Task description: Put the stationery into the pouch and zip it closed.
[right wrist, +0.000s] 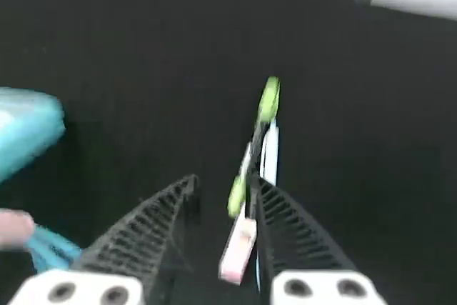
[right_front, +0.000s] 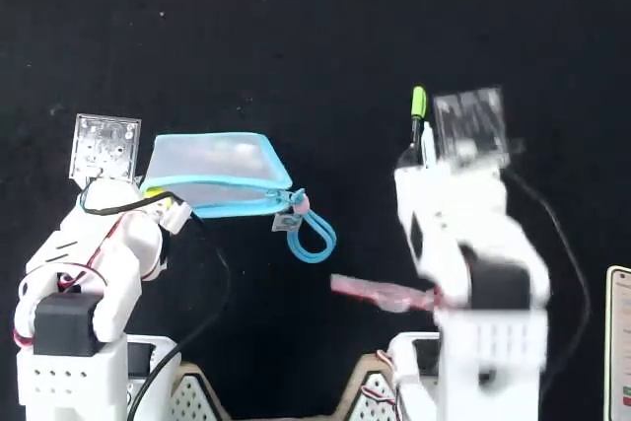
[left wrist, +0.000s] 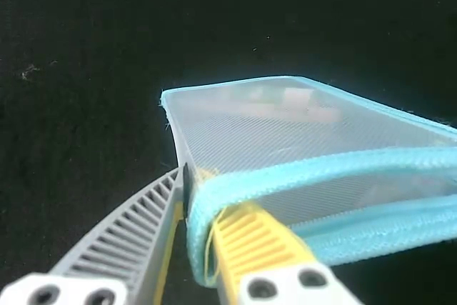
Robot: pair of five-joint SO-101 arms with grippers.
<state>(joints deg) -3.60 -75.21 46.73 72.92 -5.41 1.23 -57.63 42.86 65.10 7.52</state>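
Observation:
The translucent pouch [right_front: 212,176] with blue trim is held up over the left of the black table, its blue zipper loop [right_front: 314,237] trailing toward the middle. My left gripper [right_front: 168,209] is shut on the pouch's near corner; the yellow finger [left wrist: 253,244] is inside the pouch's mouth and the grey finger [left wrist: 139,237] sits outside. A green-capped pen [right_front: 418,107] and a white pen [right wrist: 269,149] lie together at the right. My right gripper [right wrist: 223,183] hangs partly open over their near ends, and the pens [right wrist: 251,162] rest close against one finger. A pink item [right_front: 380,292] lies beside the right arm's base.
The black cloth stretches bare behind the pouch and between the arms. A phone sits at the right edge of the table. In the right wrist view, the pouch corner [right wrist: 25,137] and its loop [right wrist: 50,248] show off to one side.

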